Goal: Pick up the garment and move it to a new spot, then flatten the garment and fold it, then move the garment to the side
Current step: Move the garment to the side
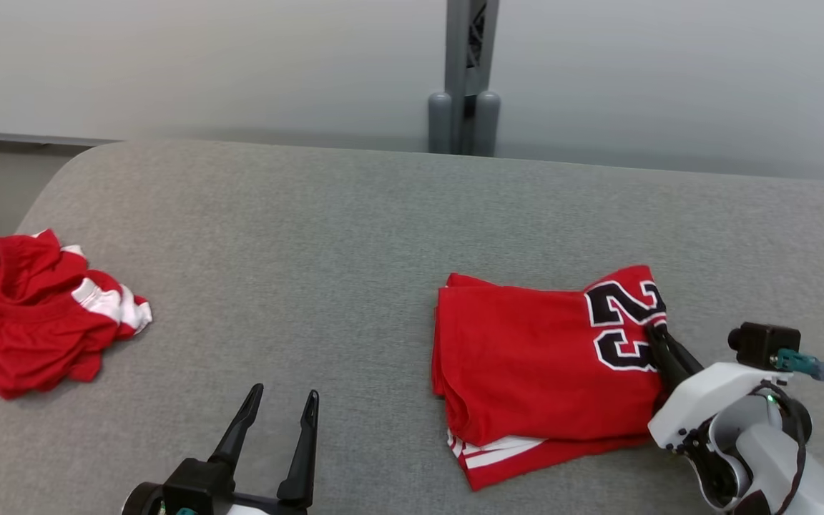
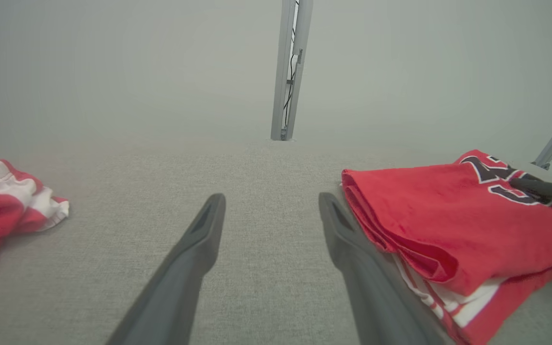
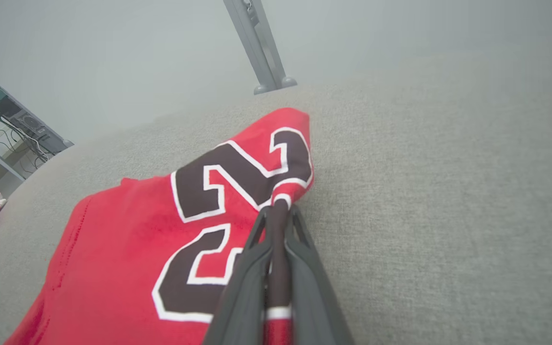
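The garment (image 1: 526, 357), a red shirt with a black white-outlined number, lies folded on the grey padded table (image 1: 355, 236), right of centre. White-and-red trim peeks out at its near edge. My right gripper (image 1: 659, 336) is shut on the garment's right edge, beside the number; in the right wrist view the fingers (image 3: 300, 254) pinch a fold of the garment (image 3: 137, 249). At the bottom left my left gripper (image 1: 287, 400) stands open just above the table, nothing between its fingers. In the left wrist view the garment (image 2: 448, 220) lies just right of the left gripper (image 2: 271, 206).
A second red-and-white garment (image 1: 40, 307) lies crumpled at the table's left edge, also seen as a crumpled red-and-white garment (image 2: 3, 211) from the left wrist. A grey post (image 1: 466, 79) stands behind the table's far edge. A shelf with equipment (image 3: 12, 129) stands off to the left.
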Controlling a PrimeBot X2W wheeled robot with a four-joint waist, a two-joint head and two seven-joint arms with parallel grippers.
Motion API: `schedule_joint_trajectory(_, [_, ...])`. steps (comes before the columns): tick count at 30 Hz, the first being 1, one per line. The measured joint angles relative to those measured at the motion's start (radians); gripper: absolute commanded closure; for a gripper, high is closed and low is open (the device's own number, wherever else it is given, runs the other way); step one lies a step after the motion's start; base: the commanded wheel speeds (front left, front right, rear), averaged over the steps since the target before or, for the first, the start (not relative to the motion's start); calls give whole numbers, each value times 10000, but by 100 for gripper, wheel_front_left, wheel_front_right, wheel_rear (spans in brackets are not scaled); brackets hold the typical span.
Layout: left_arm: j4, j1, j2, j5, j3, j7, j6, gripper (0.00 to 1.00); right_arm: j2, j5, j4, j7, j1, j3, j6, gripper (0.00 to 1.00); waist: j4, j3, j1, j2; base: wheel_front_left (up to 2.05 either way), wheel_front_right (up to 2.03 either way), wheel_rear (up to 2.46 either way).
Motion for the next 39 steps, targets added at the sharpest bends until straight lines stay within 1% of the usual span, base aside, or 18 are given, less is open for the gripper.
schedule_joint_trajectory(9, [-165,47,0,163,151,0,-46,0,-324,-502,-575,-230,-686,775,0,100,-1068,-109,0,0,0,0,0])
schedule_joint_trajectory(14, [-280,48,0,236,174,2,-58,0,-393,-573,-696,-291,-1021,953,0,100,-1851,-118,0,0,0,0,0])
schedule_joint_trajectory(22, [-339,-159,-4,433,167,0,-222,0,-391,-575,-694,-316,-1396,1239,0,100,-3187,34,0,0,0,0,0])
schedule_joint_trajectory(27, [-428,-313,0,556,221,0,-268,0,-418,-516,-654,-337,-1653,1340,0,100,-3847,187,0,0,0,0,0])
schedule_joint_trajectory(33, [-589,-535,71,690,205,0,-397,0,-644,-527,-550,-378,-2034,1425,0,100,-4254,569,0,0,0,0,0])
schedule_joint_trajectory(39, [-1034,-1034,301,957,6,0,-571,0,-1206,-650,-148,-397,-2801,1154,0,100,-4314,1169,0,0,0,0,0])
